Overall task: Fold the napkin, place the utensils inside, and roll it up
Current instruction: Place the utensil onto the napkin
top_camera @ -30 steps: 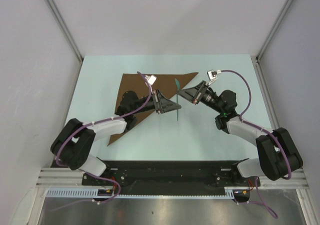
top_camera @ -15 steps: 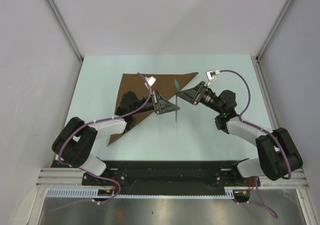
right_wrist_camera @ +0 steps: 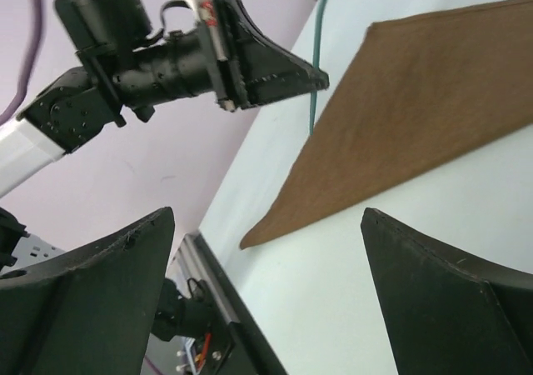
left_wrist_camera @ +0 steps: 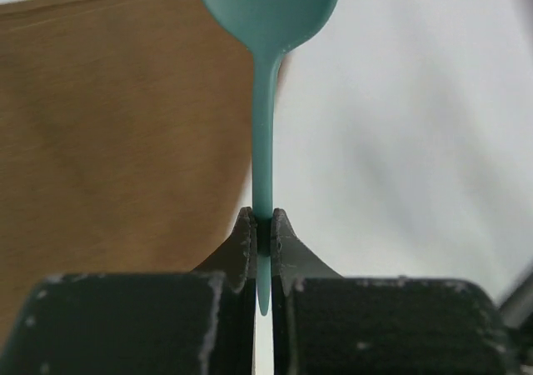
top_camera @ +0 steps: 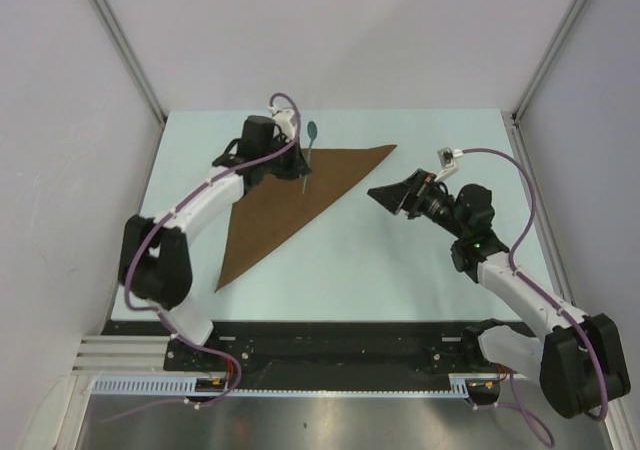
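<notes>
The napkin (top_camera: 290, 200) lies flat on the worktop (top_camera: 400, 260) as a dark-brown triangle, one long edge running along the far side and one corner pointing toward the near left. The left arm (top_camera: 200, 205) reaches across to the far edge of the napkin. The left fingers (left_wrist_camera: 243, 242) are pressed together on the thin handle of a teal spoon (top_camera: 311, 130), gripping it close to the handle end; a short length of handle projects back between the fingers, and the bowl points away from them. In the overhead view the spoon stands at the far edge of the napkin, bowl beyond the cloth. The handle tip does not touch the cloth. The right arm (top_camera: 510, 285) is positioned to the right of the napkin, clear of the cloth. The right fingers (right_wrist_camera: 100, 292) are spread wide with nothing between them, aimed toward the napkin and the spoon.
</notes>
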Robot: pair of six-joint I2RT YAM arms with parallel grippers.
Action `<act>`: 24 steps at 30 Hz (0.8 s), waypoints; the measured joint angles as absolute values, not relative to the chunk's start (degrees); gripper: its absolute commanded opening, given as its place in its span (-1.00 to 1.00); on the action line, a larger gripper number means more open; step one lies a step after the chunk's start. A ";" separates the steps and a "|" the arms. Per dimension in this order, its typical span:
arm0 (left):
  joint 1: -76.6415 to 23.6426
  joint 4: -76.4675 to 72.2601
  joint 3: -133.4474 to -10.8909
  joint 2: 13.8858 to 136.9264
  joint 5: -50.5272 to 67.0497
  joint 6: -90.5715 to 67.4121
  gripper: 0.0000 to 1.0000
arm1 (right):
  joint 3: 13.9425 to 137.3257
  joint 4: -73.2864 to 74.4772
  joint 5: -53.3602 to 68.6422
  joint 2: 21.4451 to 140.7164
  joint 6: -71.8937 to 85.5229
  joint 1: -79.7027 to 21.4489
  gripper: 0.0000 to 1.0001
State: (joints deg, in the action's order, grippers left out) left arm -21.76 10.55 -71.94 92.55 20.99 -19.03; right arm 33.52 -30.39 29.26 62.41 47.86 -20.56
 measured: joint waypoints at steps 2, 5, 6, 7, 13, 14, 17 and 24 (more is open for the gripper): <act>-22.57 17.50 -76.97 97.62 15.90 -12.56 -1.00 | 33.10 -28.80 29.32 60.77 46.83 -18.41 0.99; -24.25 25.23 -80.31 103.88 8.75 -3.84 -1.00 | 32.73 -26.50 30.00 59.46 45.74 -15.27 0.99; -24.88 27.27 -80.38 105.49 6.55 -1.30 -1.00 | 32.64 -25.71 30.37 58.98 45.32 -14.26 1.00; -25.34 29.80 -80.38 107.07 4.38 1.19 -1.00 | 32.51 -24.95 30.63 58.52 45.10 -13.34 0.99; -26.41 34.26 -80.38 110.19 -2.87 10.76 -1.00 | 30.48 -23.51 33.45 55.59 44.69 -8.71 0.99; -26.46 34.28 -80.38 110.61 -3.77 11.86 -1.00 | 30.09 -23.46 33.98 55.37 44.71 -8.10 0.99; -26.65 34.48 -80.38 112.57 -6.07 14.31 -1.00 | 29.28 -23.18 35.14 55.27 44.73 -6.72 0.99; -28.58 35.03 -81.19 115.59 -7.70 17.67 -1.00 | 28.91 -23.18 36.47 55.64 44.95 -5.87 0.99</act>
State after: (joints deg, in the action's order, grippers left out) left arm -28.58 35.03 -81.19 115.59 -7.70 17.67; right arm 28.91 -23.18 36.47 55.64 44.95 -5.87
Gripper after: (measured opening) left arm 0.029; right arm 0.995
